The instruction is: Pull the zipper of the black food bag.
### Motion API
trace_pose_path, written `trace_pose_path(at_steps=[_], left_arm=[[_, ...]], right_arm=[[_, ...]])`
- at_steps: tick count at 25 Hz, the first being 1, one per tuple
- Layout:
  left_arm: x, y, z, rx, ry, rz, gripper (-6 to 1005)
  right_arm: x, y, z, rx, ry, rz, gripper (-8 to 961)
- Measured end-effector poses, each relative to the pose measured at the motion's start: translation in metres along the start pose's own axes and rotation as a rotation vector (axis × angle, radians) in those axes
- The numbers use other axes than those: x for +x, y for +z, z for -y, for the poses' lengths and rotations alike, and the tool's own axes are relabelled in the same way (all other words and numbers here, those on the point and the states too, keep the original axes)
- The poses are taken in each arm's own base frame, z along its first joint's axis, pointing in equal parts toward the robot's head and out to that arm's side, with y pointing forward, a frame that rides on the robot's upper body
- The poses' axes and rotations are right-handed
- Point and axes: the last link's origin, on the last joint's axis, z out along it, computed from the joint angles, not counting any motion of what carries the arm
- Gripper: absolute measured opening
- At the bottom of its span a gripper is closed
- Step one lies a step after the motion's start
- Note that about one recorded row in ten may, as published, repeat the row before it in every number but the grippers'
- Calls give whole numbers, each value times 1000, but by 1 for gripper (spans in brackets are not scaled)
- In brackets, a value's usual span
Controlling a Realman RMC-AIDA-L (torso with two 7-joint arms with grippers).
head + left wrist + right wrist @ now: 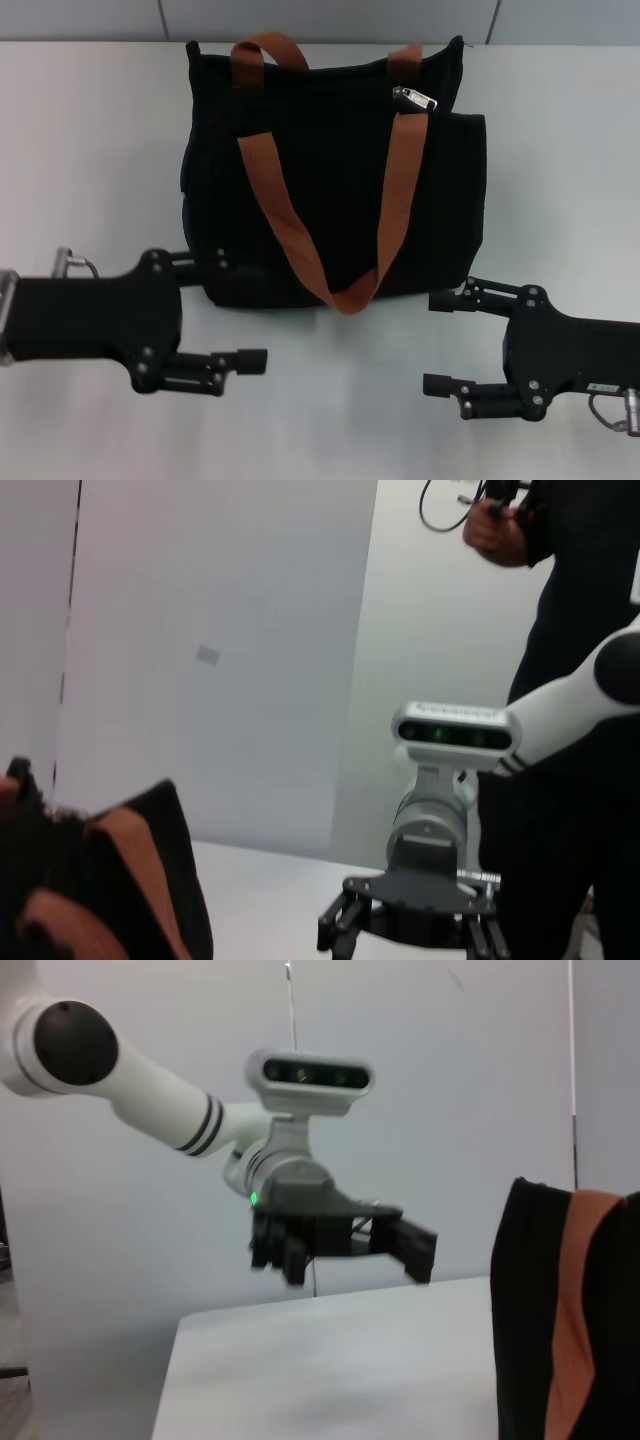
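- The black food bag point(330, 180) stands on the table point(90, 150) ahead of me, about midway between my two arms and toward the far edge.
- The zipper point(415, 98) sits on the bag's top edge, toward my right end of it.
- One handle point(330, 230) hangs down the bag's near face, its loop reaching the base; the other handle point(270, 50) rises behind it at the top.
- My left gripper point(235, 310) is at the bag's near left corner, raised above the table.
- My right gripper point(440, 340) is just off the near right corner, apart from the bag.
- A person point(570, 680) stands beyond my right arm.
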Motion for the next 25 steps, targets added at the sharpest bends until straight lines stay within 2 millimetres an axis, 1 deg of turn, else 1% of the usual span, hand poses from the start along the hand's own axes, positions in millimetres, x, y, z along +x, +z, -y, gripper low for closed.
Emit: trace_pose_path(at_steps=[1,2,3,6,7,8,9,15,25], left_arm=[[-4,2,-1,4,4,-5,790],[-12,6,-5,16,15,-18,789],[-12,6,-5,16,15,-18,789],[-22,11,-6,40,21,-12,788],[-22,11,-6,40,21,-12,788],[-31,17,-7,55,24,8,788],[-33,20,-8,55,24,13,788],[-39,27,-13,41,16,22,787],[-40,26,-13,42,10,28,786]], right_arm=[[1,1,0,4,5,-3,817],[3,2,0,6,10,-6,818],[3,2,0,6,10,-6,818],[4,3,0,6,14,-9,818],[5,4,0,6,16,-11,818],[5,4,0,6,18,-11,818],[5,5,-1,2,19,-12,818],[7,10,0,-15,22,-30,817],[8,12,0,-25,21,-37,818]])
